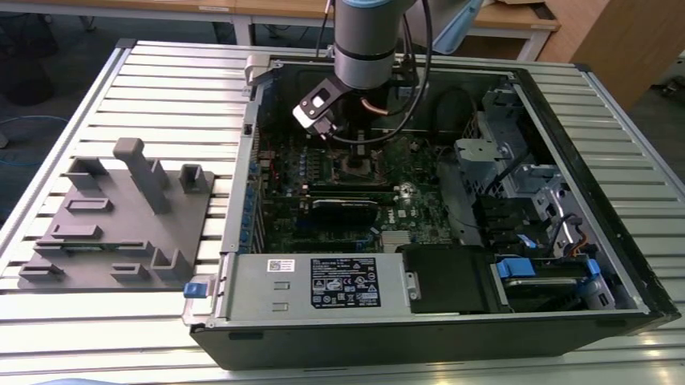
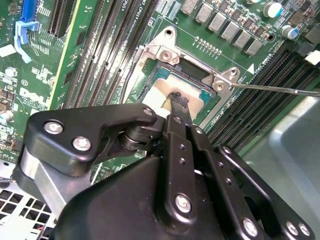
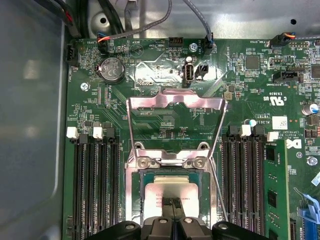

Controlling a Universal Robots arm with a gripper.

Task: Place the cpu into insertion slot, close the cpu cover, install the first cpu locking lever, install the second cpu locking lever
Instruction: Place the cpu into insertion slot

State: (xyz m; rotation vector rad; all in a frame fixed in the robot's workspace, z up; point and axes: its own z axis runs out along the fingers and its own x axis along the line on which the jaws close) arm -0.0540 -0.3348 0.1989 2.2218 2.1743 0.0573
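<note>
The arm (image 1: 364, 36) comes down from the upper middle of the exterior view, and its grey cylindrical wrist (image 1: 362, 70) points almost straight down. 1 black-and-silver block (image 1: 319, 108) is fixed to its side, toward the exterior view's left. In both wrist views the black gripper (image 2: 178, 101) (image 3: 172, 202) has its 2 slim fingers (image 2: 180, 131) drawn together, tips meeting with hardly any gap. Black linkage bars (image 2: 220, 175) with silver screws spread back from them.

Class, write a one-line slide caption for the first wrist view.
Shut gripper poised at the cpu lying in the insertion slot, with the cpu cover flipped open.
</note>
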